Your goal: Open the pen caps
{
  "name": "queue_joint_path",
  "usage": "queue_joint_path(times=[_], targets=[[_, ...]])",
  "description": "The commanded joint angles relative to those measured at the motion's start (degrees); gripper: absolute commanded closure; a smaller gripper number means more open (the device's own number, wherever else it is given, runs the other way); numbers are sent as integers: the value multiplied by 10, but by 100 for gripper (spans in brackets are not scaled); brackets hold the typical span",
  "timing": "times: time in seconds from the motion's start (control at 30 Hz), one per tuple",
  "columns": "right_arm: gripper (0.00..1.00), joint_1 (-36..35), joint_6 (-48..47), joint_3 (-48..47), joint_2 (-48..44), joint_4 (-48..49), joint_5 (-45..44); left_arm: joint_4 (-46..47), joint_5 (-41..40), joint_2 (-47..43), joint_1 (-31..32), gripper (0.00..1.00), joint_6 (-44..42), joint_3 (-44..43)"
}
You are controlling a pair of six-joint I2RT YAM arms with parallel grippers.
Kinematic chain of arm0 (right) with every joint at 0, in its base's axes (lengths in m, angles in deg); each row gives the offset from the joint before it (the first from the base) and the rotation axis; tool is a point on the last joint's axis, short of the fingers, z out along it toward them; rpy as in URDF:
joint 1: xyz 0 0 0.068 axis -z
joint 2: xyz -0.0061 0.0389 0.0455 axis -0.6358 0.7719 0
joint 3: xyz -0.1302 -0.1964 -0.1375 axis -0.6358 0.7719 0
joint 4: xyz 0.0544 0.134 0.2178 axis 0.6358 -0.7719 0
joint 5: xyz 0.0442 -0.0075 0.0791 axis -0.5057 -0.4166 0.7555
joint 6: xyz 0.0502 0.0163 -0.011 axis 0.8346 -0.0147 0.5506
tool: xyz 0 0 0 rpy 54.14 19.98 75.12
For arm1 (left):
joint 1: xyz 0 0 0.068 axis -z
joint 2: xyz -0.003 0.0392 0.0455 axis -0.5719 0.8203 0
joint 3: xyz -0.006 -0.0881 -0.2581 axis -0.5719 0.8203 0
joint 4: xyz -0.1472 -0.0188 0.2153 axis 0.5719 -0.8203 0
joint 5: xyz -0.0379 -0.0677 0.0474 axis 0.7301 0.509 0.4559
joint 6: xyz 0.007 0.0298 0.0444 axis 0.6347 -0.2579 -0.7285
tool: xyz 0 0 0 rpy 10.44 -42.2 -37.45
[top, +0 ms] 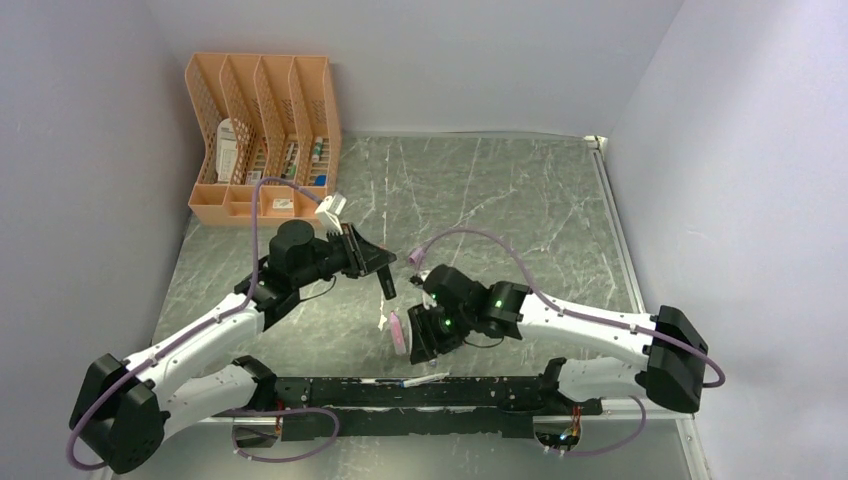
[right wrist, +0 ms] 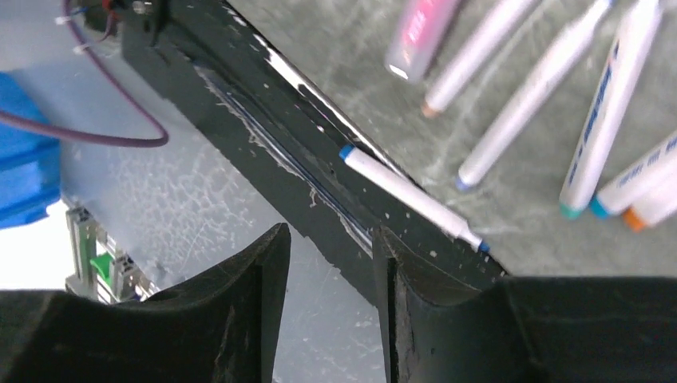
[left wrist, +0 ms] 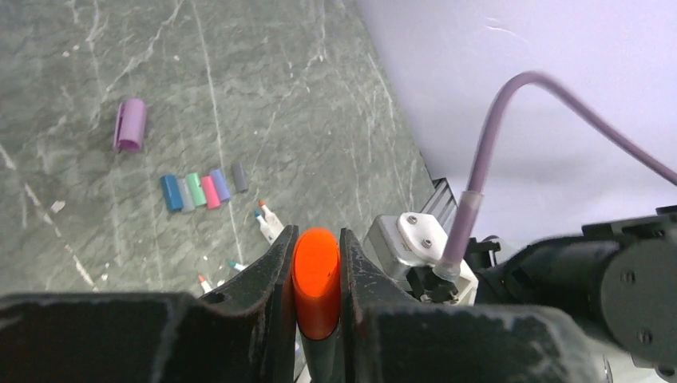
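My left gripper (left wrist: 317, 241) is shut on a chunky orange cap (left wrist: 316, 279) that sits on a dark pen barrel, held above the table; in the top view this gripper (top: 386, 268) is at mid-table. A pale purple cap (left wrist: 130, 124) lies loose on the table, with a row of small caps (left wrist: 199, 190) in blue, teal, pink and grey near it. My right gripper (right wrist: 330, 235) is open and empty over the black base rail (right wrist: 263, 104); in the top view it (top: 422, 338) is beside a pink pen (top: 398, 333).
Several uncapped white pens (right wrist: 551, 88) lie on the table beside the pink pen (right wrist: 419, 32). One white pen (right wrist: 411, 195) rests on the rail, also in the top view (top: 425, 380). An orange file organiser (top: 265, 130) stands at the back left.
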Motion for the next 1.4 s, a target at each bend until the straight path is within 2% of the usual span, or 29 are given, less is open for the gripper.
queue_joint_path(times=[0.0,0.17,0.37,0.8,1.0,1.1,1.27,1.37], targets=[[57,-65,169,14,-22,-64,-146,-75,-21,-29,-6,93,-15,-21],[56,-112,277,47,-12,-63,-196,-80,-16,-55,-7,93,-8,-10],[55,-125,352,71,19,-43,-227,-84,-7,-86,-8,93,-7,6],[52,-125,409,71,119,9,-241,-92,20,-114,-16,93,-17,6],[62,-121,406,60,134,-5,-249,-76,33,-117,-21,93,-9,19],[76,-122,397,49,147,-11,-245,-71,39,-112,-24,93,-10,21],[90,-124,382,33,143,-30,-246,-60,45,-109,-30,93,-7,27],[93,-133,378,6,116,-71,-258,-57,49,-105,-33,93,-6,27]])
